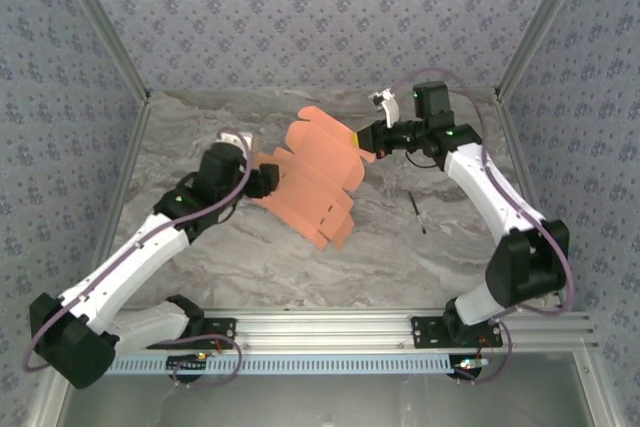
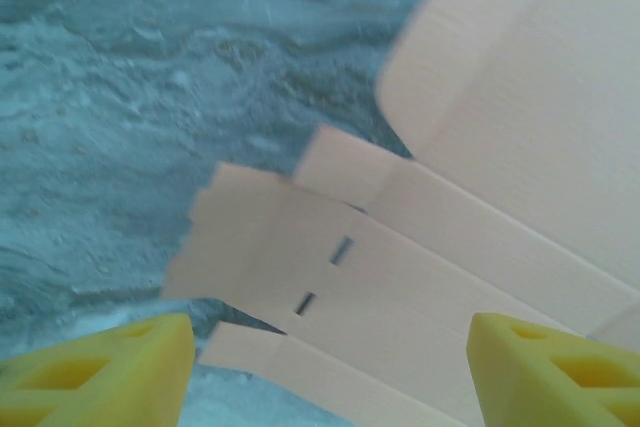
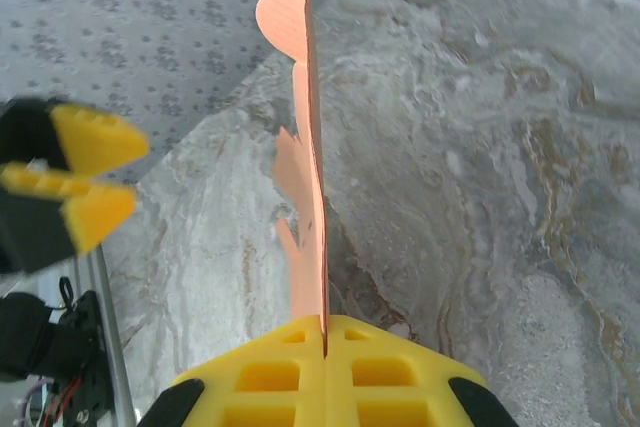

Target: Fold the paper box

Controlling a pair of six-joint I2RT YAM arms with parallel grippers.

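Clamping the paper box (image 1: pixel 315 182) by its right edge, we steadied it — right gripper (image 3: pixel 325 332) pinched tight, left gripper (image 2: pixel 330 347) wide at its left side.

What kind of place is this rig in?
Probably a lab test booth: patterned walls on metal framing, a marble-look table, left arm and right arm bolted to a rail.

Flat paper box (image 1: pixel 315 172) spread at the middle of the table (image 1: pixel 400 267), left gripper (image 1: pixel 262 180) placed at its left edge, its far right edge pinched in the right gripper (image 1: pixel 365 139), thin stick (image 1: pixel 417 213) laid to its right, near the right arm
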